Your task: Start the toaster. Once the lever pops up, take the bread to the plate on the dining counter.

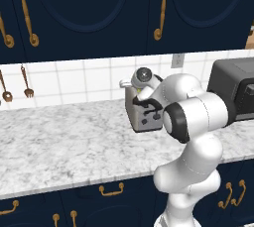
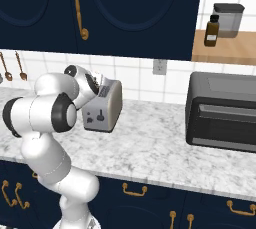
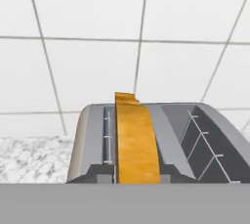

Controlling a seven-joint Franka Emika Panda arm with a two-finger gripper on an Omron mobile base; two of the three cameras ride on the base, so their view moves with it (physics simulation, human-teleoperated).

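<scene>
Bread (image 3: 135,140) half-hidden in toaster (image 3: 161,142) slot

One toaster (image 2: 104,106), one bread slice (image 3: 136,142), one toaster oven (image 2: 222,111), two shelf containers (image 2: 212,30).

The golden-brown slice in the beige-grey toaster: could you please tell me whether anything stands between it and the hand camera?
The gripper's grey body does: the golden-brown bread slice stands in the beige-grey metal toaster's left slot, its near end hidden.
</scene>
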